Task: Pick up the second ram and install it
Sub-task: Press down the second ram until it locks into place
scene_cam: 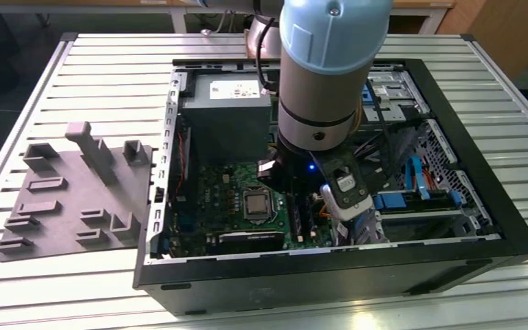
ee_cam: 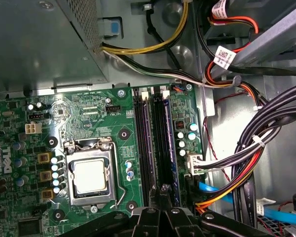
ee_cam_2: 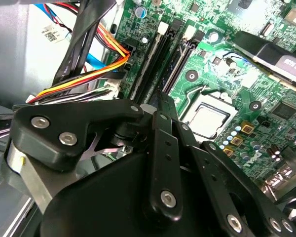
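The second ram is hard to pick out: in the first wrist view a thin dark edge at the gripper's tip, over the near end of the memory slots, may be it, but I cannot say so for certain. The slots run as long black strips on the motherboard, between the processor socket and a bundle of coloured cables

By my judgement such a stick is light, stiff and thin, with bare chips and a row of fine contacts along one long edge. It wants holding by the flat faces near the upper edge or by the short ends, kept square to the slot, since a tilted push could bend it or spare one latch

The gripper is closed, but whether it holds anything, I cannot tell: in the second wrist view its own black linkage covers the tip

In the exterior view the arm stands down inside the open computer case, masking the slots beneath it. The grey power supply lies at the case's far end, and a grey moulded holder sits on the slatted table to the exterior view's left, just beside the case
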Available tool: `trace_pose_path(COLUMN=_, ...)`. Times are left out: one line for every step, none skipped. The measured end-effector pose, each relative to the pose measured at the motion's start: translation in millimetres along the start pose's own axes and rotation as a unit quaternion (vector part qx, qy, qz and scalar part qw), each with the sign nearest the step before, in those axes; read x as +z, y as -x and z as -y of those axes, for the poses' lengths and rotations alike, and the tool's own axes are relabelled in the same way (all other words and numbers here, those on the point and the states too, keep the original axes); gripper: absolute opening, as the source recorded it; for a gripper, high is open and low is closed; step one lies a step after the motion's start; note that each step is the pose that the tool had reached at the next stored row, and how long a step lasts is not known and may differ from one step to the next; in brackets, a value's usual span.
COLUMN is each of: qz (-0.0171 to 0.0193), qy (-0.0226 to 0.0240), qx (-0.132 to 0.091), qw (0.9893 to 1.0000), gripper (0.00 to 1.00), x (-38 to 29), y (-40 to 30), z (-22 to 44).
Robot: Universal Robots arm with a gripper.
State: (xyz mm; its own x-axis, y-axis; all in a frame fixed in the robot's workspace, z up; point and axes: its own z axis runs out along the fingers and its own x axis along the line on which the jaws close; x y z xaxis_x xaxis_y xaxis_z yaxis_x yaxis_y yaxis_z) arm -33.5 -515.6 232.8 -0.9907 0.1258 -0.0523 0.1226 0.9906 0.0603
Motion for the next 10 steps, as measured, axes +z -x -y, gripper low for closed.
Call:
trace_pose_path(qz=0.0, qy=0.0, qx=0.0, qw=1.0, gripper=0.11, x=0.0, y=0.1, z=0.5)
trace_pose_path(qz=0.0, qy=0.0, qx=0.0, qw=1.0, gripper=0.11, x=-0.1, y=0.1, z=1.0)
trace_pose_path(qz=0.0, qy=0.0, qx=0.0, qw=1.0, gripper=0.11, x=0.0, y=0.2, z=1.5)
trace_pose_path(qz=0.0, qy=0.0, qx=0.0, qw=1.0, gripper=0.11, x=-0.1, y=0.3, z=2.0)
trace_pose_path(qz=0.0, qy=0.0, qx=0.0, qw=1.0, gripper=0.11, x=-0.2, y=0.3, z=2.6)
trace_pose_path(qz=0.0, qy=0.0, qx=0.0, qw=1.0, gripper=0.11, x=-0.2, y=0.4, z=3.1)
trace_pose_path(qz=0.0, qy=0.0, qx=0.0, qw=1.0, gripper=0.11, x=-0.2, y=0.4, z=3.5)
trace_pose_path(qz=0.0, qy=0.0, qx=0.0, qw=1.0, gripper=0.11, x=-0.2, y=0.5, z=4.0)
trace_pose_path(qz=0.0, qy=0.0, qx=0.0, qw=1.0, gripper=0.11, x=-0.2, y=0.6, z=4.4)
trace_pose_path(qz=0.0, qy=0.0, qx=0.0, qw=1.0, gripper=0.11, x=-0.3, y=0.6, z=4.9)
